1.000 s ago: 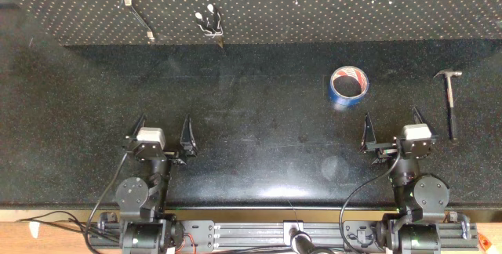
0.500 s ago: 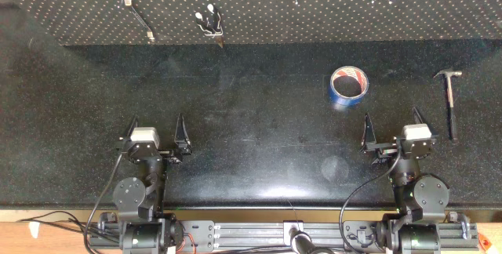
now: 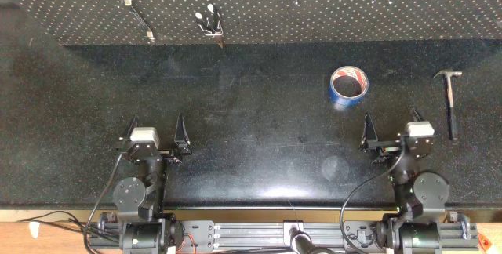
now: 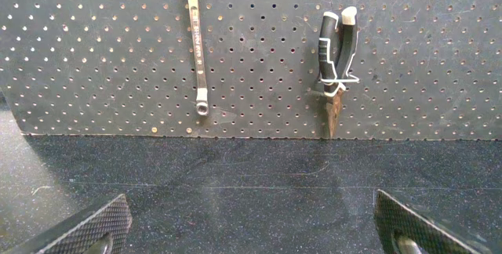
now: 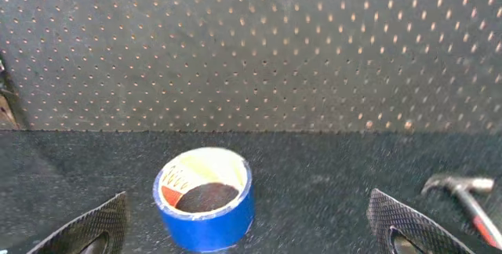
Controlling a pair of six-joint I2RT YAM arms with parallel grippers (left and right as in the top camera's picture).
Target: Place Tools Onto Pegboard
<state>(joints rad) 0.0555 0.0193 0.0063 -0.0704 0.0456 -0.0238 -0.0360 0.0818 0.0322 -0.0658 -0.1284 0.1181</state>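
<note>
Both the left gripper (image 3: pixel 157 122) and right gripper (image 3: pixel 390 121) gape empty above the black speckled worktop (image 3: pixel 259 105). A blue tape roll (image 5: pixel 205 199), white-cored, lies flat before the right one, a steel-headed hammer (image 3: pixel 449 103) farther right; wrench (image 4: pixel 197 42) and pliers (image 4: pixel 326 50) hang on the pegboard (image 3: pixel 329 15).

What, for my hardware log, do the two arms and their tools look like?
The left arm and right arm are black with rounded joint housings and black cables. The left tool and right tool each carry a pale grey block and two dark, pointed fingers of carbon-fibre weave.
</note>
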